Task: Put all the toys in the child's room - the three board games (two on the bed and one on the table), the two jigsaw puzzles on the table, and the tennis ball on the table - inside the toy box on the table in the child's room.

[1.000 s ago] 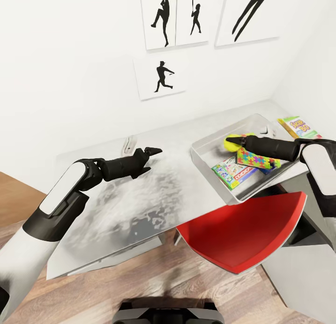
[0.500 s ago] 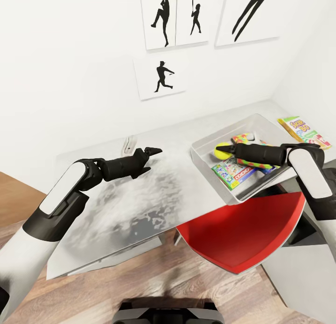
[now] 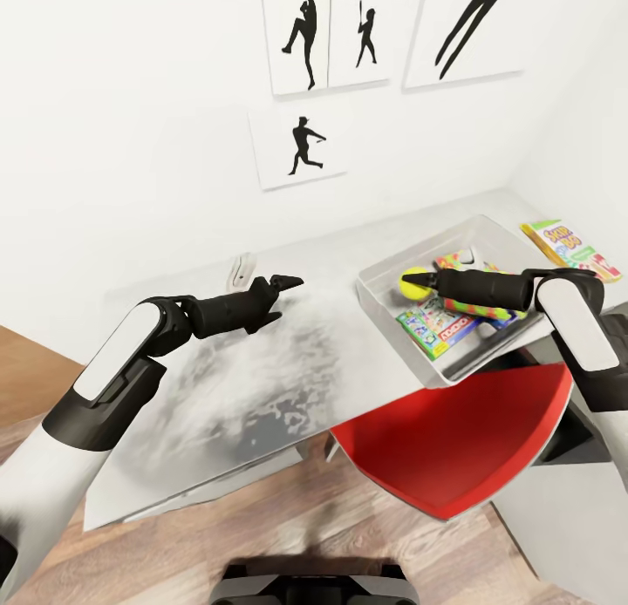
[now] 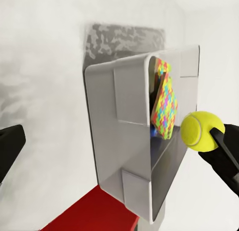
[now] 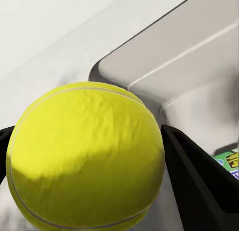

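The right gripper (image 3: 412,282) is clamped on the tennis ball (image 3: 413,283) — in the right wrist view the ball (image 5: 84,156) sits squeezed between the two dark fingers (image 5: 199,181). It hangs over the left part of the toy box (image 3: 384,278), above the bin's floor rather than resting on it. In the left wrist view the ball (image 4: 201,130) shows against the open mouth of the bin (image 4: 117,131).

Inside the bin lie a green-white-red board game (image 3: 433,323) near its front and a multicoloured jigsaw puzzle (image 3: 475,309) partly under the right forearm; the same jigsaw (image 4: 167,104) leans against the inner wall in the left wrist view. A yellow-green-red board game (image 3: 571,248) rests on the table (image 3: 288,370) just right of the bin, outside it.

The left gripper (image 3: 283,284) hovers over the middle of the tabletop, well left of the bin, holding nothing — I cannot tell how far its jaws are parted. A red chair (image 3: 453,439) stands tucked below the near edge of the table.
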Available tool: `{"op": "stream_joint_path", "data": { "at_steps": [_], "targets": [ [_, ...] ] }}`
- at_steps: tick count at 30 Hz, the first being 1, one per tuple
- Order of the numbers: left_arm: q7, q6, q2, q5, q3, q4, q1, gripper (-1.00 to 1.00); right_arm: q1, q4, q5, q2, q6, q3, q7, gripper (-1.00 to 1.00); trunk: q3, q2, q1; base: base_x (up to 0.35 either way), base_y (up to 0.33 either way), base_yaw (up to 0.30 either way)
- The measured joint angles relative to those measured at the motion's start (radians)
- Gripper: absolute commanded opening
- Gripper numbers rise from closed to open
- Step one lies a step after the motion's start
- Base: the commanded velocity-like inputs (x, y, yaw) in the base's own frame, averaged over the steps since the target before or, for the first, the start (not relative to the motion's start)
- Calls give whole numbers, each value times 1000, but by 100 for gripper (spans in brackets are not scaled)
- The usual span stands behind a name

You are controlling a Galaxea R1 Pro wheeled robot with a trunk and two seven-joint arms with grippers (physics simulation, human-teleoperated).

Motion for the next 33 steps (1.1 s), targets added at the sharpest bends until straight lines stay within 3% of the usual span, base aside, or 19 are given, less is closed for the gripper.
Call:
{"op": "stream_joint_path", "data": {
  "at_steps": [10,33],
  "targets": [
    [-1,0,0,0,0,0,0,100,0,1,1,0,0,1,0,-100,0,0,0,136,0,0],
    [-1,0,0,0,0,0,0,100,1,2,2,2,-2,2,0,-100,0,0,0,14,0,0]
  ]
}}
